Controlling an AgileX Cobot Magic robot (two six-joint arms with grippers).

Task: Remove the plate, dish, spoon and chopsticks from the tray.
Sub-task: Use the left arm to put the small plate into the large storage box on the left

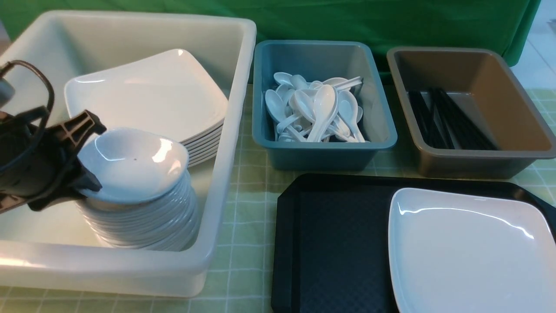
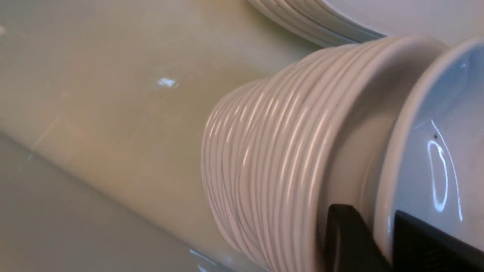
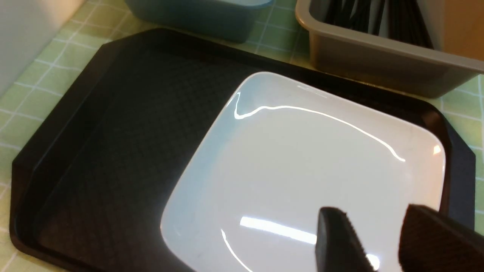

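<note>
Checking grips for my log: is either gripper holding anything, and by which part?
Left gripper straddles the rim of the top dish on the stack; whether it pinches cannot be told. Right gripper is open over the plate, holding nothing.

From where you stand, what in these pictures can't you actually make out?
Front view: the plate and tray run off the bottom edge, hiding their near sides.
Front view: the right gripper is out of frame, seen only by its wrist view.
Left wrist view: the left gripper straddles the rim of the top dish, cut by the picture's edge; gripping or released is unclear.
Front view: the chopsticks merge behind the brown tub wall; uncountable.
</note>
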